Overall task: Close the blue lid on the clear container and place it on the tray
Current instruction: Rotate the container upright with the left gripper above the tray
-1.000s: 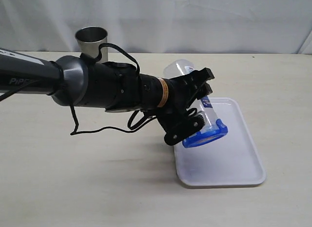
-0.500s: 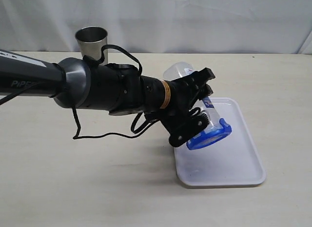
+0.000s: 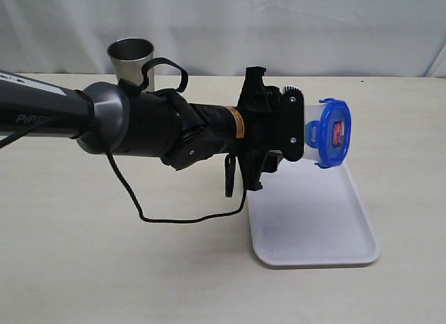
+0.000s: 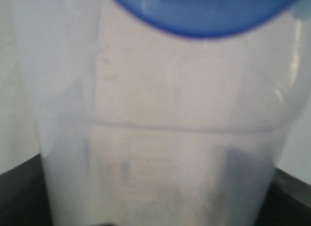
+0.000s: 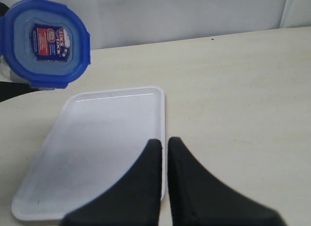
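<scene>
- The lid [image 3: 333, 132] sits on the mouth of the container [image 3: 311, 129], so the closing step looks done or almost done.
- One blue flap seems to stand out at the side. I cannot tell if all four flaps are snapped down.
- The left gripper [image 3: 295, 125] holds the container around its body, with the fingers spread wide and pinching the clear wall from two sides.
- The container lies on its side in the air, and the lid faces away from the arm, with its sticker in plain sight.
- It hangs above the far end of the tray [image 3: 313, 226] and does not touch it. The tray carries nothing.
- In the left wrist view the container [image 4: 160, 153] fills almost the whole picture, with the lid [image 4: 204, 12] at its end.
- The right gripper [image 5: 164, 148] holds nothing. Its fingers are pressed together, and it hovers off to the side of the tray [image 5: 97, 138].
- What is left, as I judge it: turn the container upright, lower it on the tray and let go. Perhaps the flaps need one more check first.
- A steel cup [image 3: 131, 56] stands at the back of the table [image 3: 104, 268] and plays no part here.
</scene>
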Robot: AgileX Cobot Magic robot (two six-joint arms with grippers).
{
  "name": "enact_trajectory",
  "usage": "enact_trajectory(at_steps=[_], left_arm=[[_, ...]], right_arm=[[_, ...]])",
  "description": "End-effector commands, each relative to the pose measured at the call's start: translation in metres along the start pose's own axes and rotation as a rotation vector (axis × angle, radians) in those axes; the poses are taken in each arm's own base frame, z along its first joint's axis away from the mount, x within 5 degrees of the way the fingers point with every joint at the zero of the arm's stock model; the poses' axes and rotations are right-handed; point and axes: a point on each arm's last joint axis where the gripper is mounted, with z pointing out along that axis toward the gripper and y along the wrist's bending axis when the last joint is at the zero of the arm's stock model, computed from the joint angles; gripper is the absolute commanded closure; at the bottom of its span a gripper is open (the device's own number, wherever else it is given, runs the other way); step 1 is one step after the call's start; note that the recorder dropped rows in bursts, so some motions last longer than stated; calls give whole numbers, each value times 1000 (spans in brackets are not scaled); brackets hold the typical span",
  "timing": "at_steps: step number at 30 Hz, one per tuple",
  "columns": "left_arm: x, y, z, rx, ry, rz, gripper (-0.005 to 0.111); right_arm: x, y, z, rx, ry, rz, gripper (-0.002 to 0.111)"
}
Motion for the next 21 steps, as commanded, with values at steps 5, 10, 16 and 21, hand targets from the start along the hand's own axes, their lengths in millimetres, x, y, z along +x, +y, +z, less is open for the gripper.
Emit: enact_trajectory(at_steps=[5,10,16,21], left_arm=[[-12,0,-3,14,-77,549,107],[-12,-2,-3,30,-92,711,107],[-10,-3,-3,47,-75,772,107],[-10,-3,-3,49,-72,772,107]], right_arm=[[0,0,0,4,-6,-5,104],[0,0,0,4,-6,-5,104],[0,0,0,4,-6,-5,104],[0,0,0,4,-6,-5,104]])
